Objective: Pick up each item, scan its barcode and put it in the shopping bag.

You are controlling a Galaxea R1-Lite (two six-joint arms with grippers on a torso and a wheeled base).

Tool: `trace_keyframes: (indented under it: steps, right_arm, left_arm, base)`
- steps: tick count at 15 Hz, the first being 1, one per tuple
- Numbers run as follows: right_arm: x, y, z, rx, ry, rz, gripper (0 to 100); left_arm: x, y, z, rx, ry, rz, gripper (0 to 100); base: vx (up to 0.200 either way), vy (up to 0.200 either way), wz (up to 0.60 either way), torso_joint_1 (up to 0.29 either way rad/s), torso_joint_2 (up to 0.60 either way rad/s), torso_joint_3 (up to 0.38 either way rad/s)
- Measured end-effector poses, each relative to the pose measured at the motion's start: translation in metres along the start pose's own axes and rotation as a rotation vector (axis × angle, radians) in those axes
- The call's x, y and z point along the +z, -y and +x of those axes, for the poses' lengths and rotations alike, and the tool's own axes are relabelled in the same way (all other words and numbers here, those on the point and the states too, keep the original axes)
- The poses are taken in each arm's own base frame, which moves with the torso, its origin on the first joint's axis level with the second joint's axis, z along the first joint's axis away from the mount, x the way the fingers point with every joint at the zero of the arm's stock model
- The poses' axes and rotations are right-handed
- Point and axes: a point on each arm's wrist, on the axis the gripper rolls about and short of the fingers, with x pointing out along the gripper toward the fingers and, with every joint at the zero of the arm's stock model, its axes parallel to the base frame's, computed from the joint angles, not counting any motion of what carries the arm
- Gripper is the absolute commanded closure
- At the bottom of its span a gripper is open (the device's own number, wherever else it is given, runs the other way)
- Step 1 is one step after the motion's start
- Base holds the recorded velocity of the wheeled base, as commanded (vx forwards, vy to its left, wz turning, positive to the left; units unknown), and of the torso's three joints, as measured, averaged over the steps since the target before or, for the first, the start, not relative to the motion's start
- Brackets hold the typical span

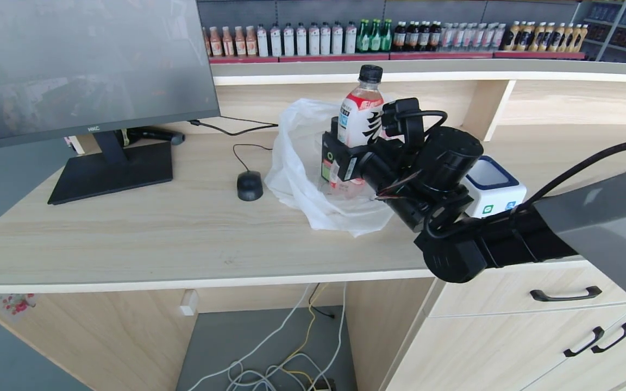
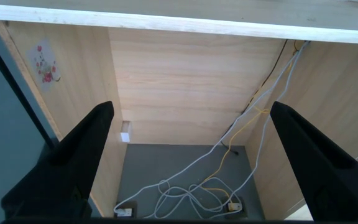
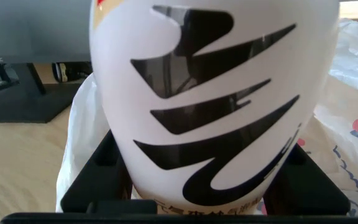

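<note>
A drink bottle [image 1: 361, 117] with a white, red and black label and a black cap is held upright over the white plastic shopping bag [image 1: 296, 157] on the counter. My right gripper [image 1: 345, 157] is shut on the bottle's middle; close up, the bottle [image 3: 210, 106] sits between the black fingers [image 3: 95, 171]. The bottle's lower end sits at the bag's open mouth. My left gripper [image 2: 188, 155] hangs below the counter edge, open, with nothing between its fingers [image 2: 73, 168].
A white and blue scanner box [image 1: 492, 190] stands just right of my right arm. A black mouse [image 1: 249, 185] and its cable lie left of the bag, a monitor [image 1: 82, 65] on its stand farther left. Cables [image 2: 197, 186] trail on the floor under the counter.
</note>
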Motion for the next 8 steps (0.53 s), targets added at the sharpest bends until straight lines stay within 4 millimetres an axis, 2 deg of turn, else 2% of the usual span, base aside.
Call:
trace_keyframes:
  steps: [8]
  right_arm:
    - [-0.022,0.014,0.001,-0.016,-0.033,0.015,100]
  left_arm:
    - [0.0,0.0,0.0,-0.001,0.0,0.0,0]
  base:
    - [0.0,0.0,0.0,0.0,0.0,0.0]
